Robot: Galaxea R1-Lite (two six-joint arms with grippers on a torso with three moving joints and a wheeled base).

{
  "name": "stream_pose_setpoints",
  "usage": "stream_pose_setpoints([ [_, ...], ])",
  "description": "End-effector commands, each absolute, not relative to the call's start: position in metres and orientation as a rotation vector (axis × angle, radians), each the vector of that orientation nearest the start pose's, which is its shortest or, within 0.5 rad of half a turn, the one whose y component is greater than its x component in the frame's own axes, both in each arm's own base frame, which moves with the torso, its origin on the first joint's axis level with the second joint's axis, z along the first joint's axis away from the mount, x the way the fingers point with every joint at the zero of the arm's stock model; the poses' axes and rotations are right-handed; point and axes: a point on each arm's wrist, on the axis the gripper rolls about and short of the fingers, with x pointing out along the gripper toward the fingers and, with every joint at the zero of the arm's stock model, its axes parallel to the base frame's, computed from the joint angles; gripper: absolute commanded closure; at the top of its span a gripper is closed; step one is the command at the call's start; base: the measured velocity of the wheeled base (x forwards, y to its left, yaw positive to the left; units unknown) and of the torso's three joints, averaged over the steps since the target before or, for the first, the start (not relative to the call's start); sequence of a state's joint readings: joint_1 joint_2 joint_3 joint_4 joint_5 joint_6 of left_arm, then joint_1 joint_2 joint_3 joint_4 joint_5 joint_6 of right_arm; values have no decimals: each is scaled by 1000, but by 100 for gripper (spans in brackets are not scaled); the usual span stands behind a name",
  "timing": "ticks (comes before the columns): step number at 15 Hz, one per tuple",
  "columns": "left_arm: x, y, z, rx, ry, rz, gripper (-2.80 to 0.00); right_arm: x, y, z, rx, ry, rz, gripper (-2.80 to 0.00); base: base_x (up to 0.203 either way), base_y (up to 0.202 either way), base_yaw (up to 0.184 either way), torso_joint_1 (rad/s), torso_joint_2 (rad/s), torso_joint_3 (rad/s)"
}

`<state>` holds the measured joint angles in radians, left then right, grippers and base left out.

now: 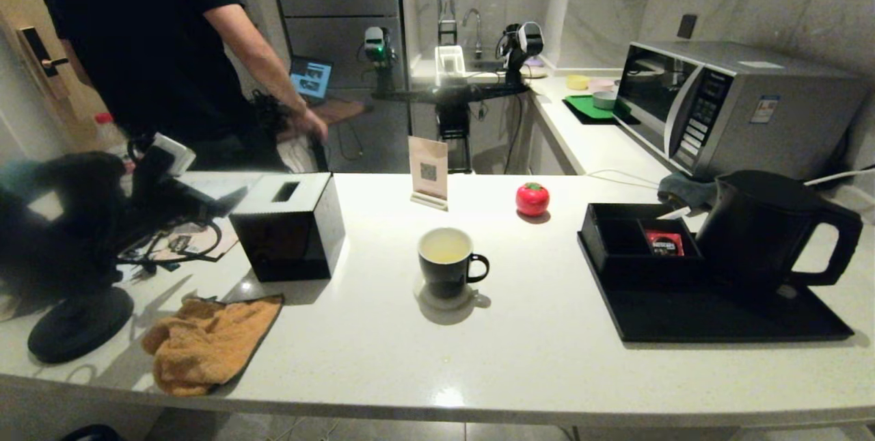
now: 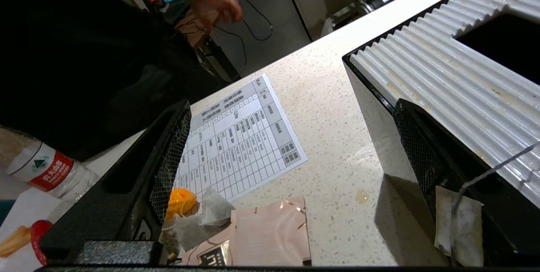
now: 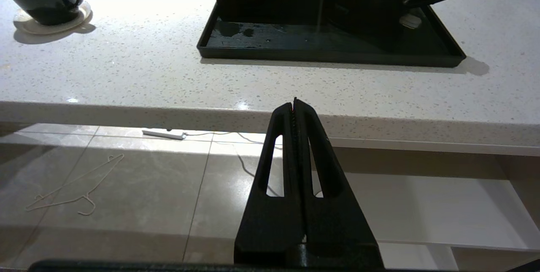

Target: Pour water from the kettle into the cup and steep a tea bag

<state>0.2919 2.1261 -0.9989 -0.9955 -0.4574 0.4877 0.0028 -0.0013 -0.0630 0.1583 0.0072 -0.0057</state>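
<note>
The black cup [image 1: 444, 264] stands on a coaster mid-counter, pale yellowish water [image 1: 445, 247] inside. No tea bag shows in it. The black kettle [image 1: 765, 229] sits upright on a black tray [image 1: 718, 321] at the right. My left gripper [image 1: 219, 203] hovers open just left of the tissue box. In the left wrist view, the left gripper [image 2: 293, 107] holds nothing. A greyish tea bag [image 2: 215, 209] lies on the counter by one finger, and a pale tag on a string [image 2: 460, 225] clings to the other. My right gripper [image 3: 294, 102] is shut and empty below the counter's front edge.
A black tissue box [image 1: 287, 225], an orange cloth [image 1: 205, 342], a card sign [image 1: 428, 171] and a red tomato-shaped object [image 1: 532, 199] sit on the counter. A person [image 1: 150, 37] stands behind at the left. A printed sheet [image 2: 240, 137] and pink packet [image 2: 270, 234] lie under the left gripper.
</note>
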Motion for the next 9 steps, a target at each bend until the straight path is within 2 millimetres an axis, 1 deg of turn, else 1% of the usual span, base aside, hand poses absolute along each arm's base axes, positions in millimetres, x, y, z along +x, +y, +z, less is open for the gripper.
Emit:
stream_pose_setpoints([
  [1,385,106,103,427,117,-204,-280,-28,0,76,-6,97,11,0,0,0,0,0,0,0],
  [5,387,105,95,420,130,-224,-280,-28,0,76,-6,97,10,0,0,0,0,0,0,0],
  [9,387,104,94,420,132,-229,-280,-28,0,76,-6,97,11,0,0,0,0,0,0,0],
])
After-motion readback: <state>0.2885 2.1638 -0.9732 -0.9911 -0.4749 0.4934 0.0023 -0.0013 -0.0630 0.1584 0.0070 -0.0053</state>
